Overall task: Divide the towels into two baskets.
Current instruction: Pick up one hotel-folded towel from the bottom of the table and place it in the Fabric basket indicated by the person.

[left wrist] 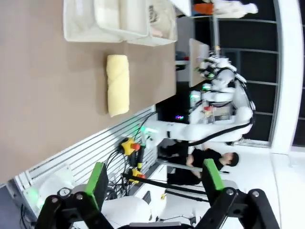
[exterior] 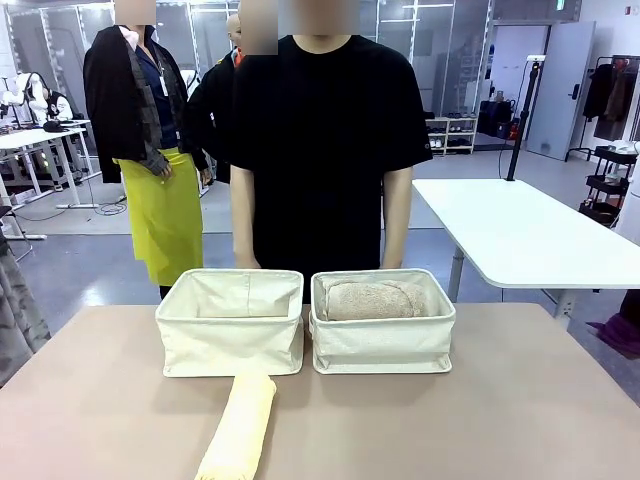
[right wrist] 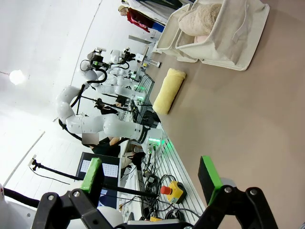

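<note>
Matte tan-brown, the table (exterior: 520, 400) runs flat and bare-looking toward a person (exterior: 325, 150) in a black T-shirt standing at its far edge. Two soft rectangular baskets of cream canvas sit side by side in the middle, their folded rims nearly touching and their walls slightly slack and creased.

The right basket (exterior: 382, 335) holds a shaggy tan towel (exterior: 372, 298), a thick nubby roll lying lengthwise and rising about to the rim. From the right wrist view the same tan towel (right wrist: 202, 16) bulges above the canvas (right wrist: 238, 43), and a paler pinkish patch shows under it, too small to identify. The left basket (exterior: 230, 335) shows only its smooth lining in the front view; its front wall hides the floor, so its contents cannot be made out.

A pale yellow towel (exterior: 240, 425), a fine-looped terry roll, lies on the table just in front of the left basket, pointing toward the robot, its near end cut off by the picture's bottom edge. The left wrist view shows the yellow towel (left wrist: 117, 85) whole, a plump cylinder clear of the baskets.

The left gripper (left wrist: 155, 183) and the right gripper (right wrist: 151, 176) both hang off the table's near side, green-padded fingers spread wide with nothing between them.
</note>
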